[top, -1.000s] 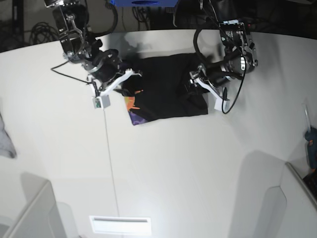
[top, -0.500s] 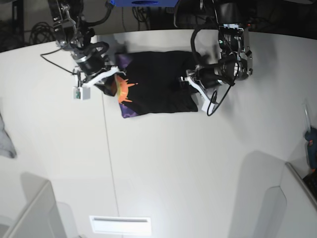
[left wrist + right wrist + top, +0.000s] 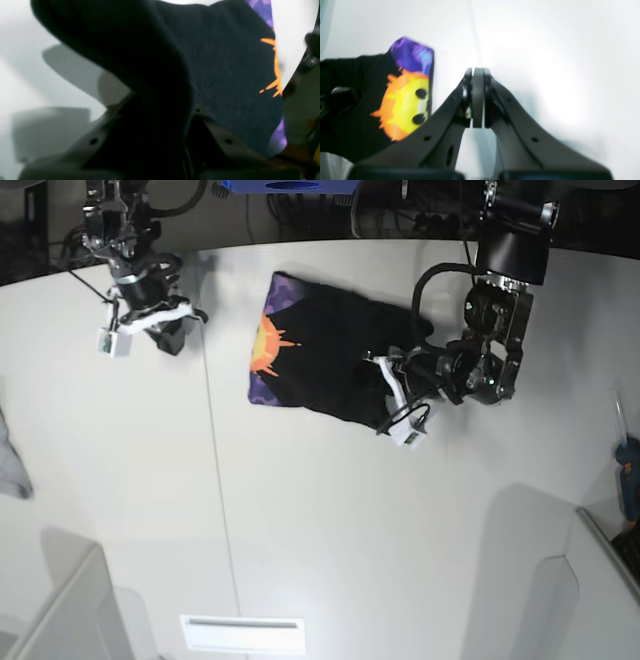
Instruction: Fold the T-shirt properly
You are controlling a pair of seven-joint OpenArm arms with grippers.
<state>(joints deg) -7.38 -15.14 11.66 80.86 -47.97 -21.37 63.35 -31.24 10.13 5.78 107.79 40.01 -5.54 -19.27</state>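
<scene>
The black T-shirt lies folded on the white table, its orange, yellow and purple print at its left edge. My left gripper sits at the middle of the shirt's right side. In the left wrist view black cloth drapes over that gripper and runs down between its shut fingers. My right gripper hangs left of the shirt, apart from it. In the right wrist view it is shut and empty, with the printed shirt edge to its left.
A small light-grey cloth lies at the table's left edge. A blue tool is at the right edge. A white slotted plate lies at the front. Grey bins stand at the front left and front right corners.
My right gripper has let go of the shirt's left edge and moved away to the left. My left gripper has moved toward the front with the shirt's right side; the shirt now lies skewed.
</scene>
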